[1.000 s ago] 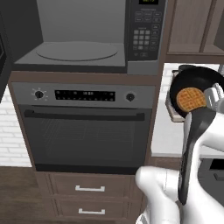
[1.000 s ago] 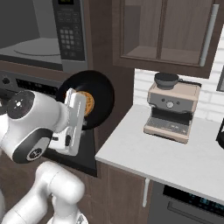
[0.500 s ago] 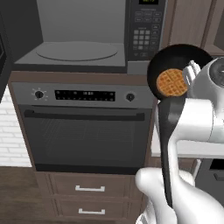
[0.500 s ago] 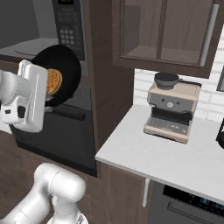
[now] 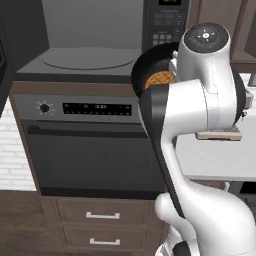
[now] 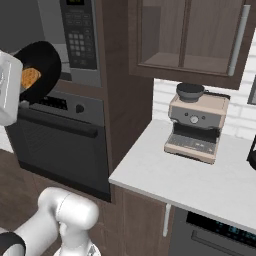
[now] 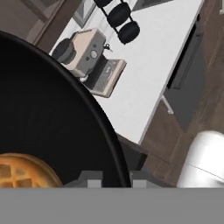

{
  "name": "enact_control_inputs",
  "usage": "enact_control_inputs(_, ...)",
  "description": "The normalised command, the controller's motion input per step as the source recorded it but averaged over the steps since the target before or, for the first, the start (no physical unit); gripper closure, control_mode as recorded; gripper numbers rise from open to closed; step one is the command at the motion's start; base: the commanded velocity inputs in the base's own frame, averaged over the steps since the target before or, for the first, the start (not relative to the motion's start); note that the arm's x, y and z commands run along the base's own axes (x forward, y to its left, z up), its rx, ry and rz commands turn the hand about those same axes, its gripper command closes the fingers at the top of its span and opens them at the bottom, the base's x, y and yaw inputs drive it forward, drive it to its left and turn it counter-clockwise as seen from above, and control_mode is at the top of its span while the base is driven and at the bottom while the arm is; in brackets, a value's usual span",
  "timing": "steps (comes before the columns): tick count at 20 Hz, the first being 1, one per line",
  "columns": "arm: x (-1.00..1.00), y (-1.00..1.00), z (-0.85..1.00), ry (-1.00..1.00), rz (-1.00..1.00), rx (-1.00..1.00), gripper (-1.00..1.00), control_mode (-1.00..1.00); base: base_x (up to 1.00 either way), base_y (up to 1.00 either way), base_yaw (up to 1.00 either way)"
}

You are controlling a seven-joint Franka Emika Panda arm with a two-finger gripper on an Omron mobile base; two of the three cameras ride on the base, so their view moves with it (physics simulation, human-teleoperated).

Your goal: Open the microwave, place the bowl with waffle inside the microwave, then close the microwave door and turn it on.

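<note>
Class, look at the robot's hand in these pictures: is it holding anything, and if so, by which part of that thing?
Yes. The gripper holds the black bowl with the waffle in it, its jaws clamped on the bowl's rim at the edge.

I've swung the arm left: the bowl with waffle (image 5: 157, 75) went from over the counter to in front of the microwave (image 5: 90, 57) opening. It's tilted more steeply now.

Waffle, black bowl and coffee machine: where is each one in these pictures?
waffle (image 5: 161, 79), left base view, on its gridded golden top.
black bowl (image 6: 46, 62), right base view, on its dark inner wall.
coffee machine (image 6: 196, 127), right base view, on its beige front panel.
</note>
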Motion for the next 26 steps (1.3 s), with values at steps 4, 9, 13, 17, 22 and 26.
enact_control_inputs(4,0.61,0.49,-0.13,0.04,0.05,-0.04,1.0,-1.0,0.0,0.0,0.0)
enact_control_inputs(9,0.63,0.02,-0.28,-0.15,0.0,0.0,1.0,-1.0,0.0,0.0,0.0)
enact_control_inputs(13,0.66,0.23,-0.02,-0.04,0.07,0.01,1.0,-1.0,0.0,0.0,0.0)
enact_control_inputs(17,0.42,0.59,0.0,0.0,0.21,0.03,1.0,-1.0,0.0,0.0,0.0)
enact_control_inputs(22,0.3,0.59,0.28,0.01,0.11,0.02,1.0,-1.0,0.0,0.0,0.0)
enact_control_inputs(26,0.39,0.27,0.21,-0.16,0.0,0.01,1.0,-1.0,0.0,0.0,0.0)
